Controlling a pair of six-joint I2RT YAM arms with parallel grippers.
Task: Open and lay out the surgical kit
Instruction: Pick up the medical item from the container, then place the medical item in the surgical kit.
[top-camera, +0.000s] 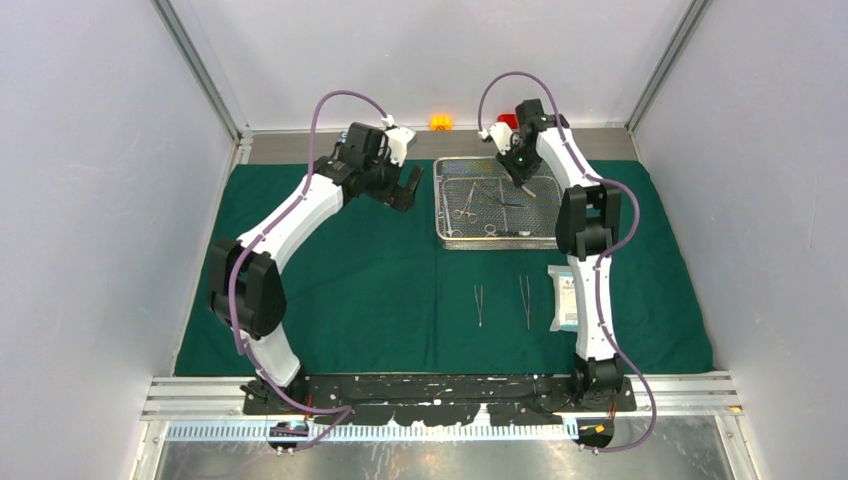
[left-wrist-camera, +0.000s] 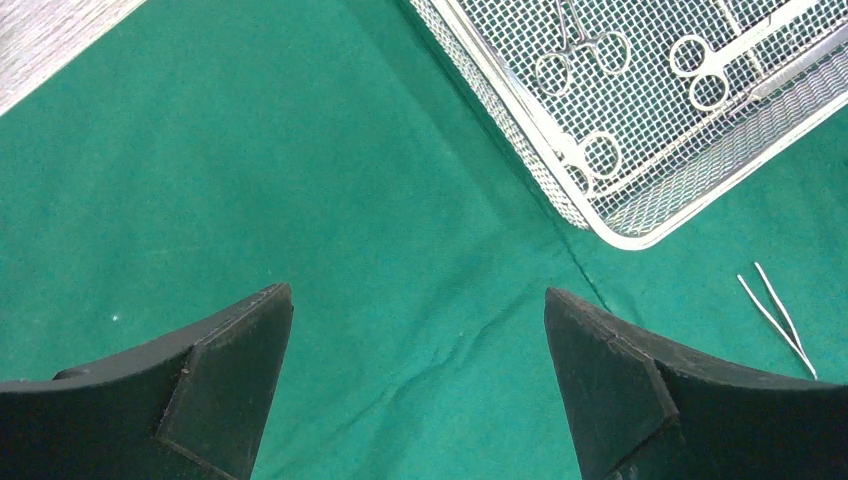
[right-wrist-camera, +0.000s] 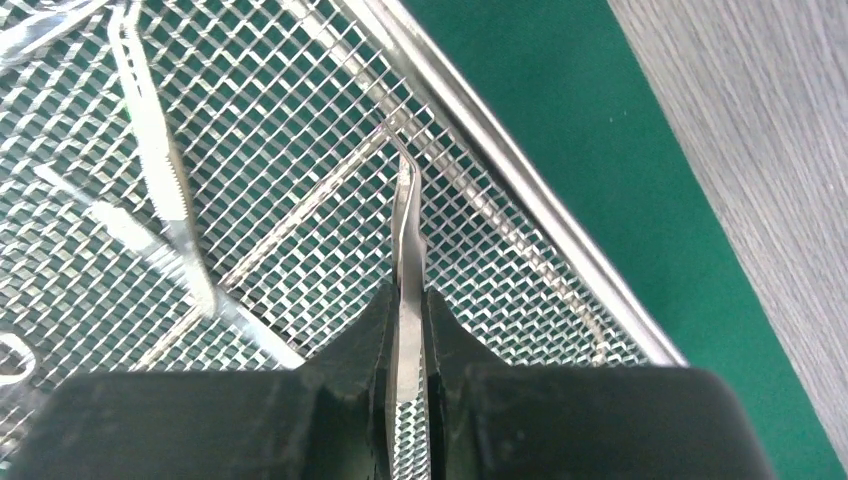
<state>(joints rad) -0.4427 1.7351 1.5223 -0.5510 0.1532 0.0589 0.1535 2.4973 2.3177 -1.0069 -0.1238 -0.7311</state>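
Observation:
The dark green cloth (top-camera: 360, 280) lies spread flat. The silver wire-mesh tray (top-camera: 447, 240) stands on it at the back, holding several steel scissors and forceps (top-camera: 467, 205). My right gripper (top-camera: 526, 186) is over the tray's right part, shut on a slim pair of steel tweezers (right-wrist-camera: 408, 235) whose tip points at the tray's mesh floor (right-wrist-camera: 300, 120). My left gripper (top-camera: 408, 188) is open and empty, just left of the tray (left-wrist-camera: 600, 205), over bare cloth (left-wrist-camera: 300, 180). Two tweezers (top-camera: 479, 303) (top-camera: 525, 300) and the white-blue packet (top-camera: 565, 297) lie on the cloth in front of the tray.
A small orange block (top-camera: 440, 122) and a red block (top-camera: 507, 121) sit on the grey strip behind the cloth. White walls close in left, right and back. The right arm's forearm (top-camera: 590, 225) reaches over the tray's right edge.

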